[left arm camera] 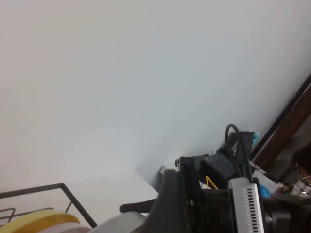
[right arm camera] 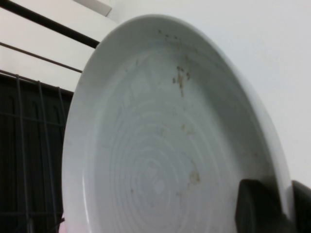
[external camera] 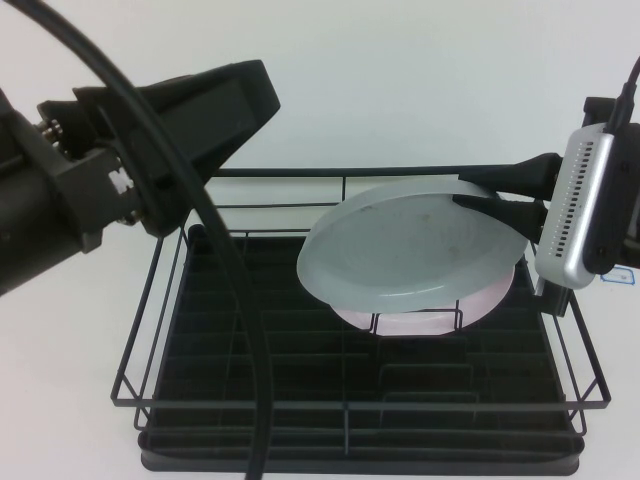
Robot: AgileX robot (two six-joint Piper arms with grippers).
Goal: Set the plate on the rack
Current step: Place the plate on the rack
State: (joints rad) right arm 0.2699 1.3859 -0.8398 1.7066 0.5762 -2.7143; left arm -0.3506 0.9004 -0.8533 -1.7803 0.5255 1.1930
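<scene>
The pale grey-blue plate (external camera: 410, 250) is tilted on edge over the right half of the black wire rack (external camera: 250, 405), just above and in front of a pale pink plate (external camera: 430, 318) standing in the dividers. My right gripper (external camera: 490, 195) is shut on the grey-blue plate's far right rim. In the right wrist view the plate (right arm camera: 165, 141) fills the frame and my right gripper (right arm camera: 282, 206) pinches its rim, one finger on each side. My left gripper (external camera: 225, 100) is raised above the rack's far left corner, apart from the plates.
The rack's left half shows only slotted tray and wires (external camera: 230, 320). A yellow plate's rim (left arm camera: 39, 221) and a rack wire (left arm camera: 48, 187) show in the left wrist view. The rack also shows in the right wrist view (right arm camera: 29, 145). A white table surrounds the rack.
</scene>
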